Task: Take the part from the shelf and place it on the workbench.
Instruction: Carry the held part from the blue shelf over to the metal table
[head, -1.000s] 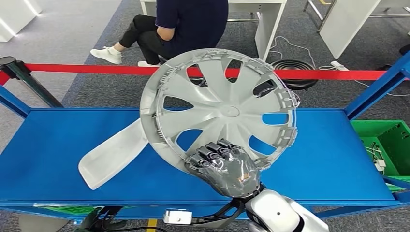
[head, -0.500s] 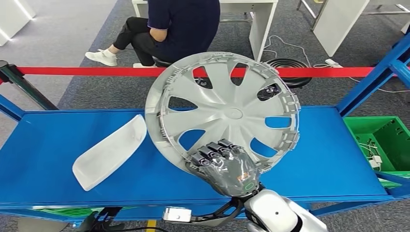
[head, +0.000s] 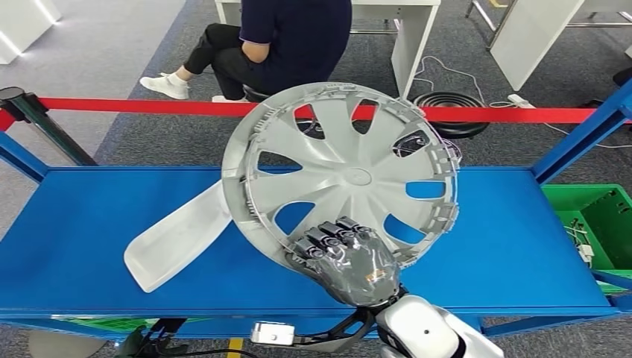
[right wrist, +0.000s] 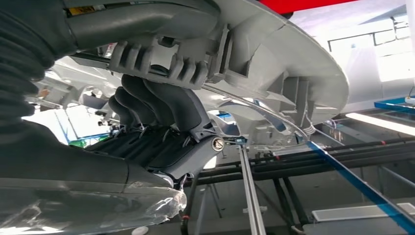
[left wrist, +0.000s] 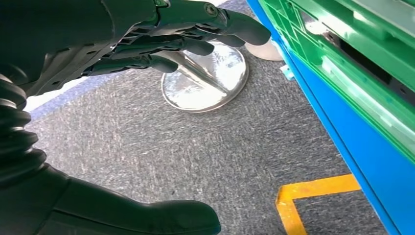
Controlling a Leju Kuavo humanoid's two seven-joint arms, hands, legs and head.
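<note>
A: Item one: wheel cover (head: 346, 175), grey, spoked, with open slots. Location relative to the blue shelf (head: 82, 224)?

B: Raised above the shelf, tilted, its far edge overlapping the red barrier tape (head: 134, 106) beyond the shelf. Right hand (head: 350, 257) grips the near rim; in the right wrist view the fingers (right wrist: 161, 105) are curled together under the rim's clips, thumb on the other side.

A: Item two?

B: Pale grey curved panel (head: 175, 239), lying flat on the shelf, beside the cover's near-left edge; possibly tucked under it, the overlap is hard to read.

A: Left hand?

B: Left hand (left wrist: 171, 36), hanging below shelf level over grey carpet, fingers slightly apart and loosely bent, holding nothing.

A: Surroundings?

B: Green bin (head: 592, 224) off the shelf's right end. Seated person (head: 287, 37) beyond the tape.
</note>
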